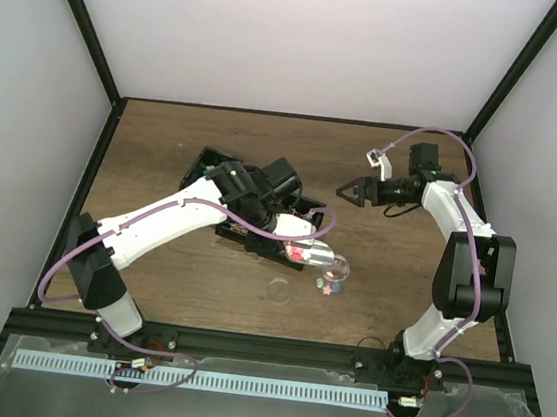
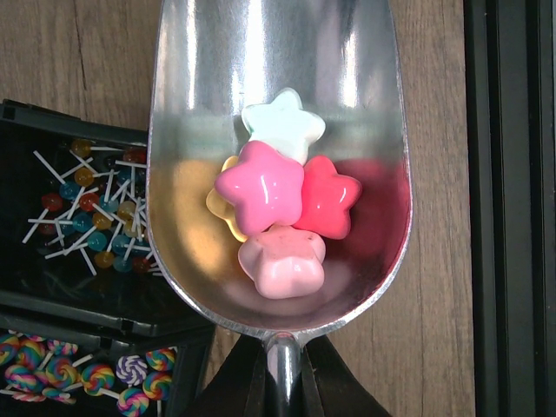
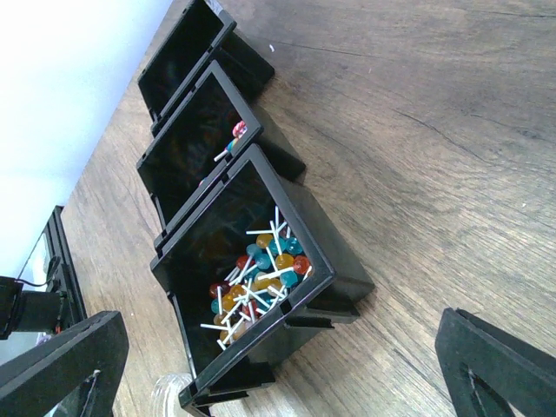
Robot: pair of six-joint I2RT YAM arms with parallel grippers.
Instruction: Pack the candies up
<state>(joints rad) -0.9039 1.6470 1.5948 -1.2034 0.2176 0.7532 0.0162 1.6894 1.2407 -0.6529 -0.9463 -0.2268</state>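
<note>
My left gripper (image 2: 282, 369) is shut on the handle of a silver metal scoop (image 2: 200, 78). In the scoop lie several star-shaped candies (image 2: 259, 187): pale mint, pink, red, yellow and light pink. In the top view the left gripper (image 1: 291, 228) holds the scoop (image 1: 306, 252) just left of a small clear jar (image 1: 335, 271) with a few coloured candies inside. My right gripper (image 1: 353, 190) is open and empty, in the air to the right of the bins. In its own view the gripper (image 3: 278, 373) looks at the bins from the side.
Three black bins (image 1: 246, 227) stand in a row under the left arm. One bin (image 3: 347, 278) holds small ball lollipops (image 3: 256, 278); another holds swirl lollipops (image 2: 52, 369). A clear round lid (image 1: 279, 289) lies on the wooden table (image 1: 164, 155) in front of the bins.
</note>
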